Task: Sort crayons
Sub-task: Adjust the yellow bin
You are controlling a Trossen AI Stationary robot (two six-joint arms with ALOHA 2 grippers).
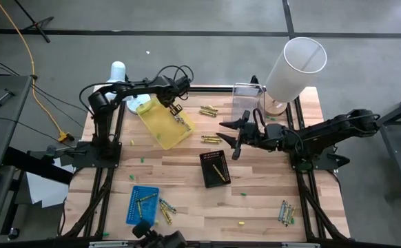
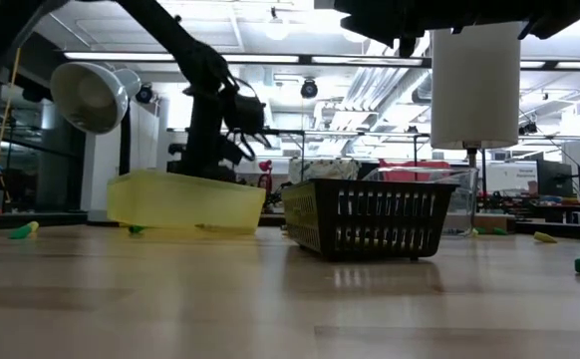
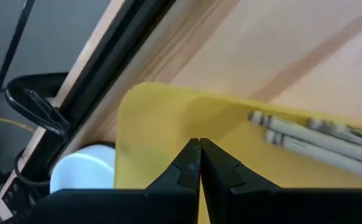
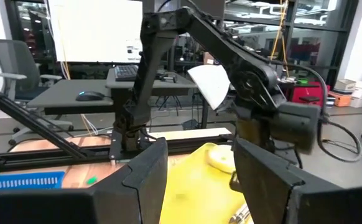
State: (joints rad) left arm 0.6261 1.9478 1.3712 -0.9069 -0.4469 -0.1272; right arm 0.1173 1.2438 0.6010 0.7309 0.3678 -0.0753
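Observation:
A yellow tray (image 1: 158,127) lies at the table's far left with a few greyish crayons (image 3: 305,134) at its right end. My left gripper (image 3: 199,149) is shut, pointing steeply down at the tray beside those crayons. My right gripper (image 1: 232,138) hovers open and level above mid-table, right of the tray, touching nothing. A black basket (image 1: 214,169) holds one crayon. Loose crayons lie in small groups on the wood (image 1: 211,140), (image 1: 209,110), (image 1: 286,212). My left gripper's shut fingertips (image 3: 192,155) are at the yellow tray, coming from above at a slant. Whether they touch any part of it, floor or wall, I cannot tell.
A blue tray (image 1: 142,204) with crayons in it and beside it sits near the front left. A clear container (image 1: 245,103) and a white lamp shade (image 1: 293,69) stand at the far right. Another white lamp (image 1: 120,72) is behind the yellow tray.

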